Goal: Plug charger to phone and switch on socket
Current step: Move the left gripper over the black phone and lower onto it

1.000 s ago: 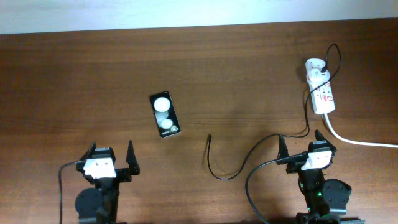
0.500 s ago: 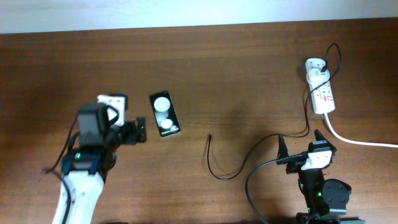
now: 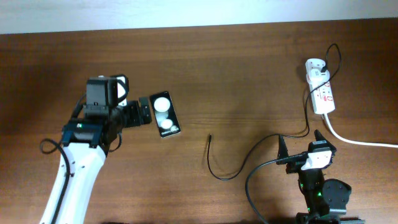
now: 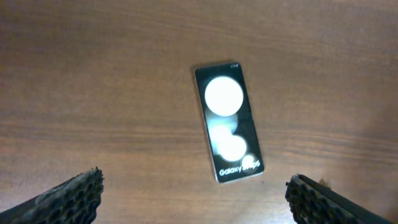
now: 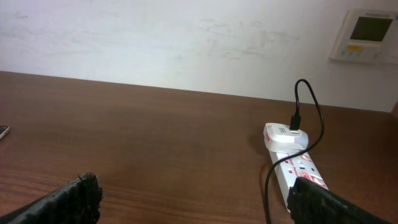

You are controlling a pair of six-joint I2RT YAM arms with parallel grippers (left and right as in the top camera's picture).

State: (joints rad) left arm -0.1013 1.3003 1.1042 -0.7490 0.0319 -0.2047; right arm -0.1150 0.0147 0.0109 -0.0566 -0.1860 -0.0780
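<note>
The left gripper [image 3: 145, 112] hovers wide open and empty just beside the Galaxy phone [image 3: 164, 114], left of the table's centre, likely to steady it. The charger [image 3: 217, 174] lies loose toward the near edge (its adapter sits in the socket [image 3: 323, 93], far-right corner). The right gripper [image 3: 301, 146] is also wide and empty.

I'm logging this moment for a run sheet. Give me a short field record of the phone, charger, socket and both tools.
phone: flat on table, nothing plugged in
charger: plug tip loose on table, apart from phone; adapter at socket's far end
socket: far right; switch state unreadable
left tool: open, beside phone, holding nothing
right tool: open, empty
</note>
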